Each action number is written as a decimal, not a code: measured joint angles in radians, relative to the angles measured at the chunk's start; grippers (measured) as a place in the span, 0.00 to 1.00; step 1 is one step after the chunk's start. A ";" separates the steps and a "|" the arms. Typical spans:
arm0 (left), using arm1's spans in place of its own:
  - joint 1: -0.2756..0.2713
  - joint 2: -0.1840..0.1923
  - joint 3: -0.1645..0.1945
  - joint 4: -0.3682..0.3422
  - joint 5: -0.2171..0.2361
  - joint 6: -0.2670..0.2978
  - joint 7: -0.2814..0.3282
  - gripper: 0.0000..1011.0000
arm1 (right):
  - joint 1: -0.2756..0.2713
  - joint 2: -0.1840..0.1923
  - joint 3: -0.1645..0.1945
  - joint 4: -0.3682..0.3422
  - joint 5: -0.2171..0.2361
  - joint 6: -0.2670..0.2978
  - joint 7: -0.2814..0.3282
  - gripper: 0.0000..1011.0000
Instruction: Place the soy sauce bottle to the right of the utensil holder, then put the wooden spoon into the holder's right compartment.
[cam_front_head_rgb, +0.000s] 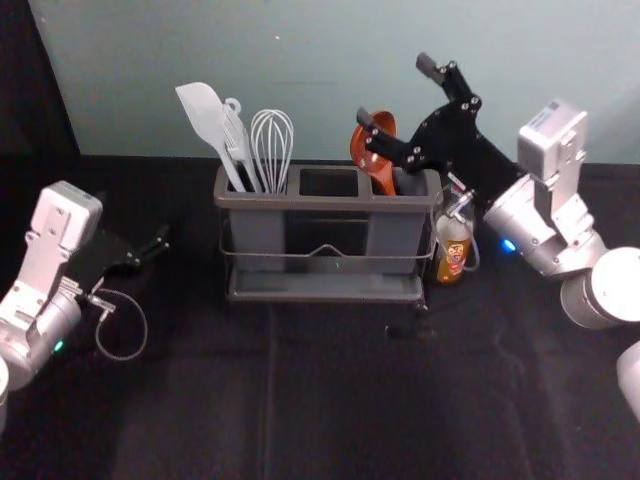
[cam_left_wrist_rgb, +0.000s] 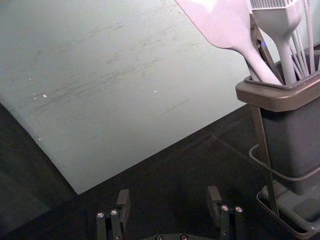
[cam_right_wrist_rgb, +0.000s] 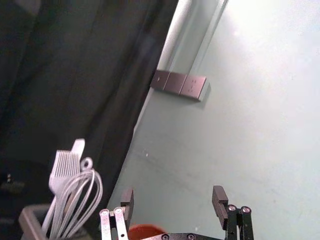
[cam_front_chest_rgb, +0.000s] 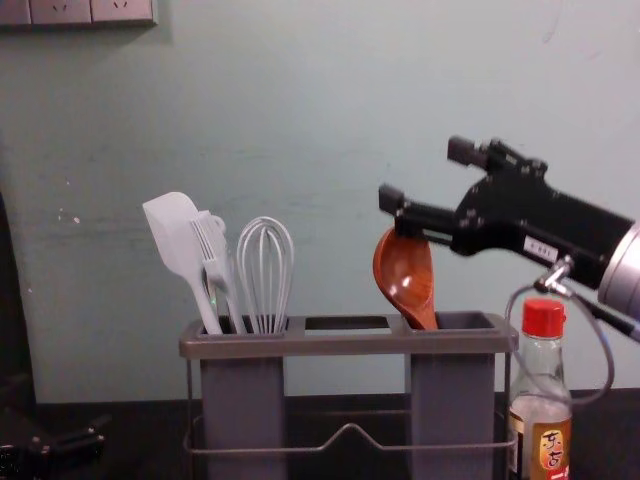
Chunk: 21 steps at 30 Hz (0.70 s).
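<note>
Both spread: right claw (cam_front_head_rgb: 396, 92) by spoon (cam_front_chest_rgb: 405, 275), over holder (cam_front_head_rgb: 330, 202), right side; left claw (cam_front_head_rgb: 160, 243) clear of left edge.

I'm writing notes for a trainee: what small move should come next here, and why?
I'd ease the open black right tool up and back, away from the reddish-brown wooden spoon: the spoon already leans in the right compartment of the grey utensil holder, and the red-capped glass soy sauce bottle stands to the holder's right.
</note>
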<state>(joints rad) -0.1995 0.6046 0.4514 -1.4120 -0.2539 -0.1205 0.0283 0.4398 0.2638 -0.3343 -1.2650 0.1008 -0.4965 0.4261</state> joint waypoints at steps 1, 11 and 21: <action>0.000 0.000 0.000 0.000 0.000 0.000 0.000 0.99 | -0.002 0.001 0.002 -0.007 0.001 0.000 0.000 0.99; 0.000 0.000 0.000 0.000 0.000 0.000 0.000 0.99 | -0.031 0.017 0.020 -0.096 -0.007 0.015 -0.011 0.99; 0.000 0.000 0.000 0.000 0.000 0.000 0.000 0.99 | -0.097 0.043 0.061 -0.216 -0.035 0.055 -0.061 0.99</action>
<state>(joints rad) -0.1995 0.6047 0.4514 -1.4120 -0.2539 -0.1205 0.0283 0.3430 0.3070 -0.2732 -1.4808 0.0657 -0.4420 0.3651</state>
